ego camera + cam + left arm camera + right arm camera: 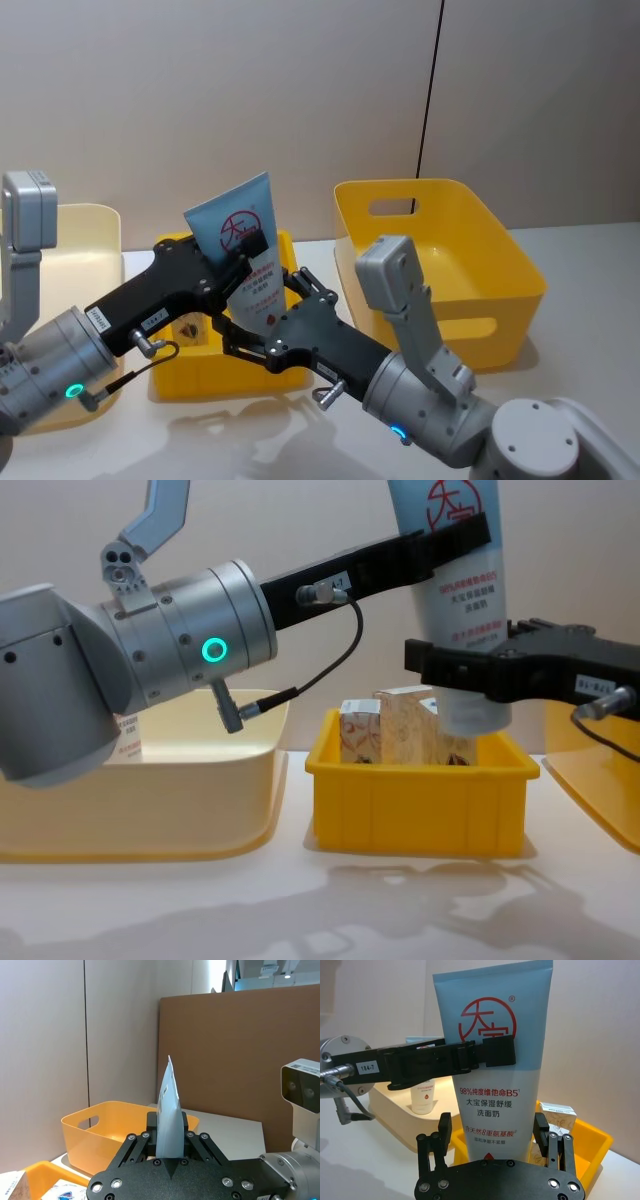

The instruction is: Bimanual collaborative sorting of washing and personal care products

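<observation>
Pale-blue tube [492, 1020] hangs upright over the small yellow bin [415, 780] mid-tabletop, pinched at its logo by the left pincer [487, 1052]. The right pincer [492, 1125] straddles its lower half, spread; it should close squarely before the left lets go.

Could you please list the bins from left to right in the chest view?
A cream plastic bin → small yellow plastic tray holding white cartons with reddish swirls → edge of a larger yellow plastic bin.

Plain beige wall [200, 80], perhaps brown partition [225, 1050]
</observation>
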Controlling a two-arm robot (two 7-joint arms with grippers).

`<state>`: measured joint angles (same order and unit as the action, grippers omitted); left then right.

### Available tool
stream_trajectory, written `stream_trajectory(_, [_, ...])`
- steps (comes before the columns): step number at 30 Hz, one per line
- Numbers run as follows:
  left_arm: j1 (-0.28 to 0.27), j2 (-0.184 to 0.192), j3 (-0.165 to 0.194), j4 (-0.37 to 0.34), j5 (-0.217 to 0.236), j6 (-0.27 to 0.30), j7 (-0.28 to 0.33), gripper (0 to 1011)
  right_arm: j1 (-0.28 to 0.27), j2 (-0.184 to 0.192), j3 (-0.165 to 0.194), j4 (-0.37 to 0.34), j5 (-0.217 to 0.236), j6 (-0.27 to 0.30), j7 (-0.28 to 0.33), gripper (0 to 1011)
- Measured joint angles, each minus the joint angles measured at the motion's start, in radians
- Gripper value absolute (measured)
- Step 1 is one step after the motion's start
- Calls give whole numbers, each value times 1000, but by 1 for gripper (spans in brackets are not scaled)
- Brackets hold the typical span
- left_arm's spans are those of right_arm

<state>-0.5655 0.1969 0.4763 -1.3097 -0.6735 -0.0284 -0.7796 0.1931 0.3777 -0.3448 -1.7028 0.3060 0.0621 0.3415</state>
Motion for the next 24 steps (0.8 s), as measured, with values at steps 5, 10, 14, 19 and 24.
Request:
stream_trajectory(5, [0,0,0,0,0,0,0,227,5,-7,-6,9,-11,-4,-8,1001])
stream_trajectory(10, [0,0,0,0,0,0,0,227,8,-13,-9,16,-22,-5,-14,905])
stream_trajectory(14, [0,0,0,0,0,0,0,226,10,-15,-11,20,-26,-7,-17,810])
stream_trajectory(19, [0,0,0,0,0,0,0,226,12,-18,-13,23,-31,-8,-20,694])
stream_trajectory(24, [0,0,0,0,0,0,0,225,13,-20,-14,25,-34,-9,-22,653])
